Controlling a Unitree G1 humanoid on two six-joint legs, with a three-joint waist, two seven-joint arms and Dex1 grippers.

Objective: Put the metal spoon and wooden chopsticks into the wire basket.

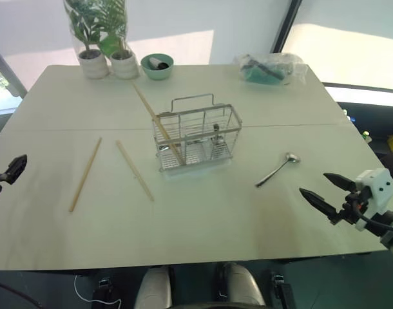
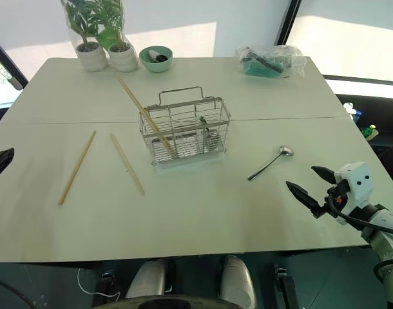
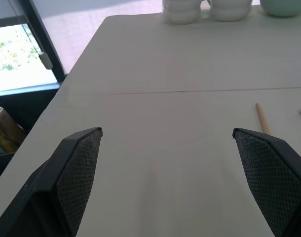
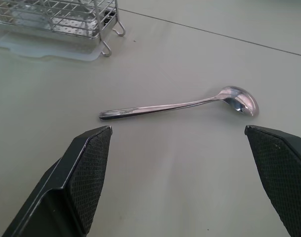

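Silver wire mesh marks the centre of the scene: the small rectangular wire basket (image 1: 198, 136), with its loop handle and inner dividers, stands on a pale table (image 1: 203, 219) with one long light-tan wooden chopstick (image 1: 156, 122) already leaning in it, its upper end jutting out over the basket's far-left corner because it is longer than the caddy is wide. Two more wooden chopsticks lie flat to the left of the basket, one (image 1: 134, 170) near it and the other (image 1: 86, 174) farther out, both well apart from its wall. The small shiny metal spoon (image 1: 278, 168) rests to the right of the basket, its bowl pointing away from the basket.

The right gripper (image 1: 322, 190) hovers to the right of the basket just short of the spoon, black fingers spread wide and empty, the handle lying crosswise in front of them. The left gripper (image 3: 168, 148) hangs at the table's edge, far left of the basket, likewise wide apart and holding nothing, facing bare table.
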